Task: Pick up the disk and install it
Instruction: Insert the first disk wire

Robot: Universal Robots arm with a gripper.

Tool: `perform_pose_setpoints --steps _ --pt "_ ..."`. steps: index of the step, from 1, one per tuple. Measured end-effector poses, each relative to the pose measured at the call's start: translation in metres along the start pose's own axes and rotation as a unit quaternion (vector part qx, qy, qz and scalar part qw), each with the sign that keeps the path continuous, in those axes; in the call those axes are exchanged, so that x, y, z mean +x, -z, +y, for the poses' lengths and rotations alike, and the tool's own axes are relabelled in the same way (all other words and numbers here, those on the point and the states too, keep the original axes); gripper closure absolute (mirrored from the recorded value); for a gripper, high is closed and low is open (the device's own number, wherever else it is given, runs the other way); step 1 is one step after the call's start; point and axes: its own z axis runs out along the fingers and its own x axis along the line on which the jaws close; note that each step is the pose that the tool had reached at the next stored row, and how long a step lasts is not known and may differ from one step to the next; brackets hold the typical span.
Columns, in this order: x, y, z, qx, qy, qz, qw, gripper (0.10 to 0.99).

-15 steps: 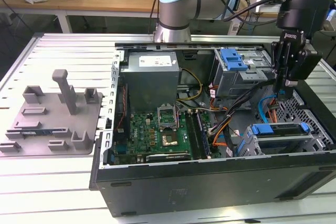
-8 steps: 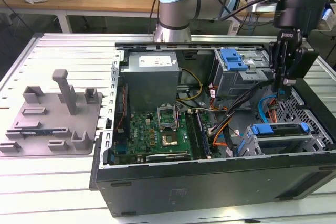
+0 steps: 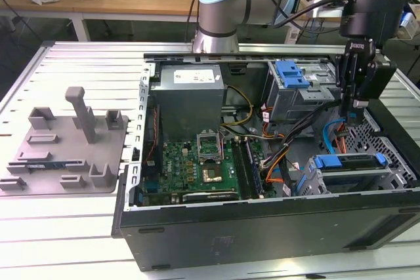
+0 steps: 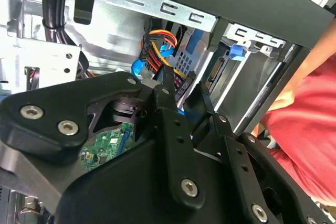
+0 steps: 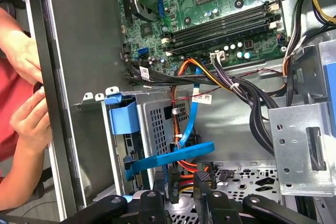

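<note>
Your disk [image 3: 353, 168] sits inside the computer case [image 3: 262, 234], standing on edge in the metal drive cage [image 3: 394, 172]. In the exterior view that is at about three o'clock from the motherboard [image 3: 197, 162]. You can see its blue carrier frame along the top edge and a strip of silver below it. The cage walls cut off the rest, and the label is hidden from you.

The gripper [image 3: 352, 121] hangs over the case at roughly twelve o'clock from the disk, apart from it, with its fingers pointing down. In both wrist views the two black fingers [image 5: 157, 184] stand a narrow gap apart with nothing between them, so the jaws are open and empty. Through that gap you look onto orange and yellow cables [image 5: 181, 182]. In the second wrist view the gripper [image 4: 181, 90] and its black housing cover much of what lies below.

In the first wrist view a blue tab [image 5: 123, 115] shows at the mouth of a bay, but you cannot tell from there how much of it belongs to the disk. A blue flat cable [image 5: 173, 157] crosses just beside it.

Further out, a second cage carrying a blue latch piece [image 3: 292, 73] sits at about eleven o'clock from the disk, and the power supply [image 3: 190, 96] at ten. The grey fixture plate [image 3: 65, 149] lies on the table outside the case, at nine o'clock from the motherboard.

A person's hand [image 5: 29, 124] rests against the case wall. The red sleeve is cut off at the frame edge.
</note>
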Motion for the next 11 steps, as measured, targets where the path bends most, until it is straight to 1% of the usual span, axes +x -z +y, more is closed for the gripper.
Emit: perform_pose_setpoints --steps 7,8,10,11 --pt "-0.0004 -0.0008 0.0001 0.0014 -0.001 0.0013 1.0000 0.737" --pt "-0.0005 -0.0009 0.0001 0.0015 -0.001 0.0012 1.0000 0.753" --pt "-0.0005 -0.0009 0.0001 0.0015 -0.001 0.0013 1.0000 0.882" --pt "-0.0005 -0.0009 0.0001 0.0015 -0.001 0.0012 1.0000 0.918"
